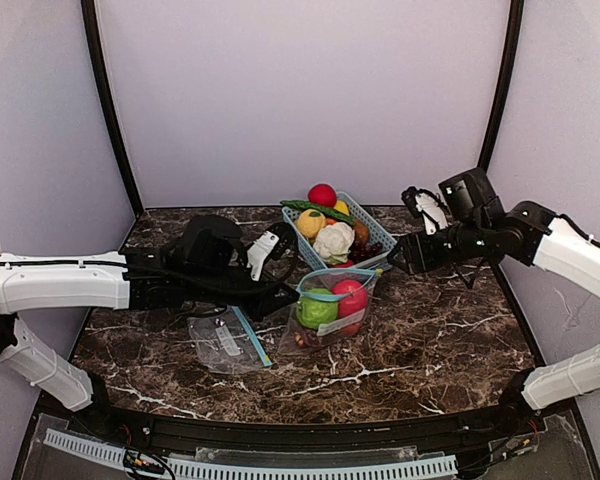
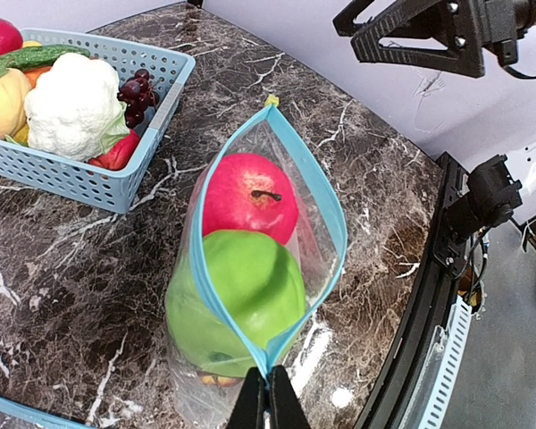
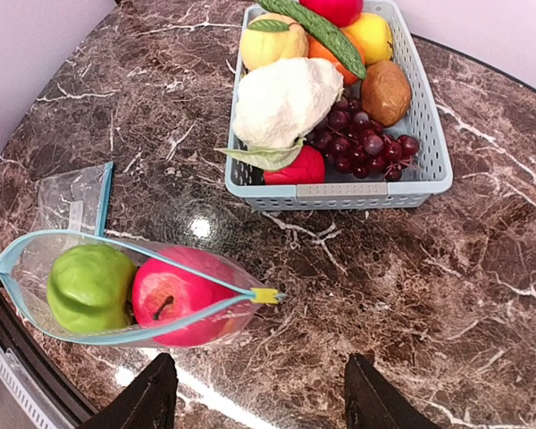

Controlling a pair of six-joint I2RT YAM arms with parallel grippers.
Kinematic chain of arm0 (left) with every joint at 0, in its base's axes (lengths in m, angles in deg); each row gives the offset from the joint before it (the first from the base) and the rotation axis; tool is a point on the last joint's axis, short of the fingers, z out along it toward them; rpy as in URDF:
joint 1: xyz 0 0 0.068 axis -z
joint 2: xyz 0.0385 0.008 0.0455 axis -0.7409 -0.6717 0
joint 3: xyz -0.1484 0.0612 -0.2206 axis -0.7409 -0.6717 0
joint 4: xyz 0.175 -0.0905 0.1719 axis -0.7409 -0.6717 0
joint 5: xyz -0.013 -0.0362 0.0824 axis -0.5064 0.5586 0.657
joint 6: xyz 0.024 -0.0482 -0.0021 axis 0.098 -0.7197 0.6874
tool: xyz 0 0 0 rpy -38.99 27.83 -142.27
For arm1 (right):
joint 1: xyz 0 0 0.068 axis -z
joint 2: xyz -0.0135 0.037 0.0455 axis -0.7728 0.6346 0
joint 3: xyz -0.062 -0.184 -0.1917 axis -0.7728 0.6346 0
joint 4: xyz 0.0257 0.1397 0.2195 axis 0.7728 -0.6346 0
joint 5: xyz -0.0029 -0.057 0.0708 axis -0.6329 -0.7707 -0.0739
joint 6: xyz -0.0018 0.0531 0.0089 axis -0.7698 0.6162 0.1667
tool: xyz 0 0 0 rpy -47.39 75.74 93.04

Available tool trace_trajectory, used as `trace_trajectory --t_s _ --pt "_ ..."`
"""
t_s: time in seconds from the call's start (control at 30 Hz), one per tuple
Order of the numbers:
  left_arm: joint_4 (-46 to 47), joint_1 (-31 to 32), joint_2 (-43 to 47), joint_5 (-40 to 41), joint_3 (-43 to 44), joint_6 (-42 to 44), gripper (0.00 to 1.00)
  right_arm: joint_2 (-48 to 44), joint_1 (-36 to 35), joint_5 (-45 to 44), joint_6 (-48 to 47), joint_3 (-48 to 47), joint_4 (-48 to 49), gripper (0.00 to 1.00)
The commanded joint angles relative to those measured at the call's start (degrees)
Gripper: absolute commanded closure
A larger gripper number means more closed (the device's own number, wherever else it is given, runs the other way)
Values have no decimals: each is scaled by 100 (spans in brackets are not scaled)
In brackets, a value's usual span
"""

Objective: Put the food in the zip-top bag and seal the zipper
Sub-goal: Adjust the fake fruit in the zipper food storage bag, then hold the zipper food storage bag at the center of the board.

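Observation:
A clear zip-top bag (image 1: 332,312) with a light-blue zipper rim stands open on the marble table. It holds a red apple (image 2: 248,197) and a green apple (image 2: 241,290); both also show in the right wrist view, red (image 3: 180,295) and green (image 3: 89,286). My left gripper (image 2: 268,398) is shut on the near end of the bag's blue rim. The yellow slider (image 3: 266,295) sits at the far end of the zipper. My right gripper (image 3: 259,402) is open and empty, above the table just right of the bag; in the top view it (image 1: 405,255) hovers beside the basket.
A light-blue lattice basket (image 1: 372,222) behind the bag holds a cauliflower (image 3: 286,100), grapes, a cucumber, a red fruit (image 1: 322,194), yellow fruit and a brown one. A second, flat empty zip bag (image 1: 225,340) lies left of the standing bag.

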Motion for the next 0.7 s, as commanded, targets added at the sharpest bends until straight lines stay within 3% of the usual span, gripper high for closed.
trace_trajectory --t_s 0.0,0.3,0.67 --pt "-306 -142 337 -278 -242 179 99 -308 579 1477 -119 980 1336 38" --pt "-307 -381 740 -467 -646 167 99 -542 1107 2871 228 2789 3725 42" --pt "-225 -428 742 -479 -777 84 99 -80 1109 3381 350 3521 5526 40"
